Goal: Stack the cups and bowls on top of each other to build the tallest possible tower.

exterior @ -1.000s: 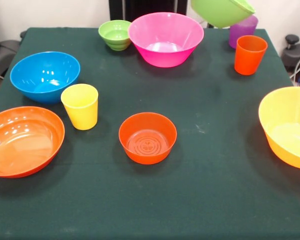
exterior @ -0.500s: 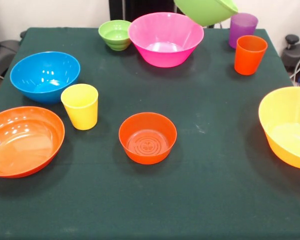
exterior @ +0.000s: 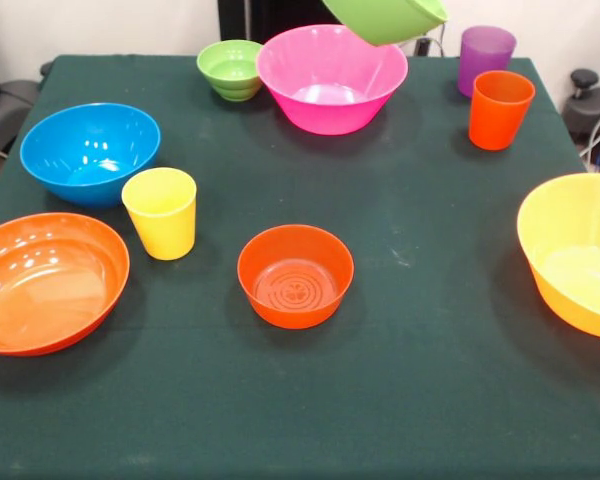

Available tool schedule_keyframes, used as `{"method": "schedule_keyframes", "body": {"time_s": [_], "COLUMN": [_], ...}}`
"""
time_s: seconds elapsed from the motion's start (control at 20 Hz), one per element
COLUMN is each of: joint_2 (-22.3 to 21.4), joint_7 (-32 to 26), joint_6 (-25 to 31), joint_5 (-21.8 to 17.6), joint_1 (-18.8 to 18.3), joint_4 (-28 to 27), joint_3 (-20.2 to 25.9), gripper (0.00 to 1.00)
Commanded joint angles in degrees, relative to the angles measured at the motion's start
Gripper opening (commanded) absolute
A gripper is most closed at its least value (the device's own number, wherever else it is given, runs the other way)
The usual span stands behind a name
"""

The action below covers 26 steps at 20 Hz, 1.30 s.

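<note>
We see medium green bowl (exterior: 385, 18) aloft, tilted, over far tabletop (exterior: 430, 330) edge; pincer hidden, its state unclear. We judge carrying step; next: lower onto large pink bowl, far side.

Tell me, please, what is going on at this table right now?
A medium green plastic bowl hangs tilted in the air at the far side, above the rim of the large pink plastic bowl; whatever carries it is out of the picture. Nothing is stacked yet: the small red-orange bowl, yellow tumbler, orange tumbler and the other pieces stand apart on the dark green tablecloth.
</note>
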Motion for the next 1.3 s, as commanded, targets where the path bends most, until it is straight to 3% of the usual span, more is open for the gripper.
{"method": "schedule_keyframes", "body": {"time_s": [0.05,0.35,0.65,0.95,1.3], "joint_2": [2.9,6.6,10.5,15.4,17.6], "joint_7": [6.1,4.1,3.3,2.8,0.5], "joint_6": [3.9,4.6,8.4,8.4,12.8], "joint_5": [0.4,0.5,0.5,0.0,1.7], "joint_1": [1.4,0.1,0.8,0.6,0.0], "joint_4": [-3.1,-6.7,-13.4,-19.7,-25.6], "joint_3": [-0.6,0.0,0.4,0.7,1.9], "gripper": [0.0,0.0,0.0,0.0,0.0]}}
